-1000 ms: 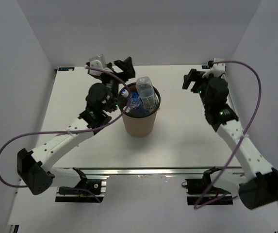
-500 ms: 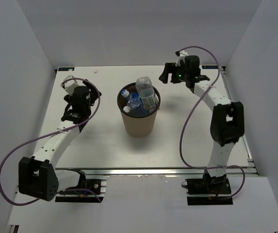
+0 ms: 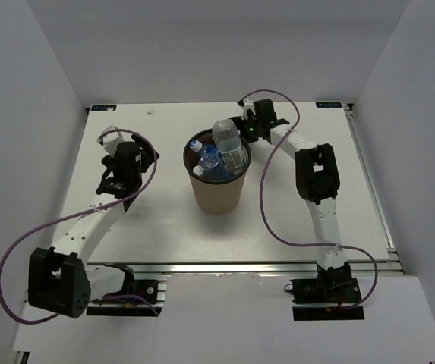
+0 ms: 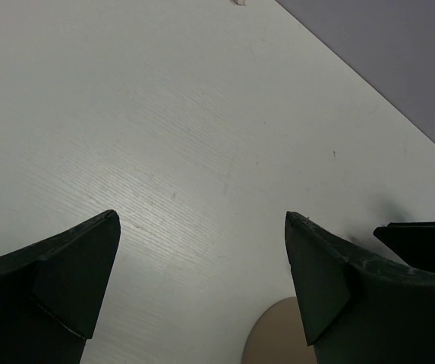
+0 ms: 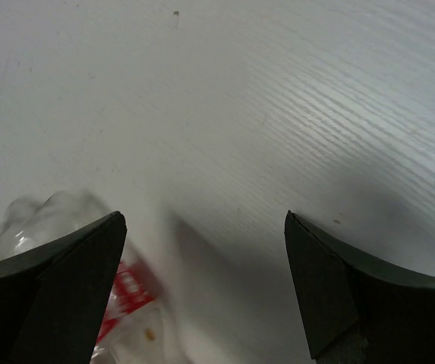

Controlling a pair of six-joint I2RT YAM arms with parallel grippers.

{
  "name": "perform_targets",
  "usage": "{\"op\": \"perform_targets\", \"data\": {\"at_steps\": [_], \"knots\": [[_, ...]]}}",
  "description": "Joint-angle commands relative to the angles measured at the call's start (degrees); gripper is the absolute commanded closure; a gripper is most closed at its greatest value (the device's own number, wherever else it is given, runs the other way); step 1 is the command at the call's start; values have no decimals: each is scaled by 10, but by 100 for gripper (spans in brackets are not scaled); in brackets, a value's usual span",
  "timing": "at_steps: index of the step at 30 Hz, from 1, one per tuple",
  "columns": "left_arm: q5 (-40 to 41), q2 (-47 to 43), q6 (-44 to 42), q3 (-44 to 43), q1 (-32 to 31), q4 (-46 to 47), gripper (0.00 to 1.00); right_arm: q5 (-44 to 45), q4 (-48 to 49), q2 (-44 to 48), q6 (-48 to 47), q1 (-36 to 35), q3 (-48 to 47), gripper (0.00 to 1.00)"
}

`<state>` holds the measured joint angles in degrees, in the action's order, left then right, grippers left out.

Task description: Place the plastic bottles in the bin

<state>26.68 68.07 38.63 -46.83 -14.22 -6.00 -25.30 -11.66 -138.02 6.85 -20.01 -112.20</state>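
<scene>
Bottles [image 3: 228, 144] are sitting in the bin [image 3: 219, 196], one poking above it. I'm finding one out on the table [image 3: 164, 227], though I can't count five. Left gripper [image 4: 202, 220] is hanging agape and empty, well apart. Right gripper [image 5: 202, 220] is hovering spread and empty, just behind the bin. I'm judging it all but done.

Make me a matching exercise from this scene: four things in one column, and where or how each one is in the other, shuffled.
1. brown round cardboard bin
2. tallest clear plastic bottle
3. left arm's dark fingers
4. right arm's dark fingers

A. open, by the bin's far right rim
B. upright in the middle of the white table
C. poking above the bin's dark rim
D. open, over the table left of the bin

Pairs: 1-B, 2-C, 3-D, 4-A
</scene>
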Motion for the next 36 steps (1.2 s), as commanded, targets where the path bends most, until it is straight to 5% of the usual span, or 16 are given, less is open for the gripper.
{"op": "perform_targets", "data": {"at_steps": [1, 9, 12, 13, 16, 22, 30, 36], "knots": [[4, -14, 1, 10, 2, -2, 2, -2, -23, -15, -12, -6, -42, 11], [-1, -3, 7, 10, 2, -9, 2, -32, -13, -45, 3, -8, -50, 16], [-3, -7, 9, 9, 2, -11, 2, -58, -4, -33, 7, -8, -46, 39], [-2, -7, 10, 9, 2, -12, 2, -64, 1, -23, 6, -9, -35, 55], [0, -14, 10, 9, 2, -16, 2, -88, 30, 11, 7, -8, -2, 81], [1, -31, 12, 17, 2, -20, 2, -87, 72, 81, 8, -6, 89, 100], [-7, -52, 19, 31, 2, -17, 2, -55, 218, 240, 76, 24, 317, 100], [-21, -67, 21, 43, 2, -14, 2, -40, 241, 304, 77, 36, 371, 100]]}}
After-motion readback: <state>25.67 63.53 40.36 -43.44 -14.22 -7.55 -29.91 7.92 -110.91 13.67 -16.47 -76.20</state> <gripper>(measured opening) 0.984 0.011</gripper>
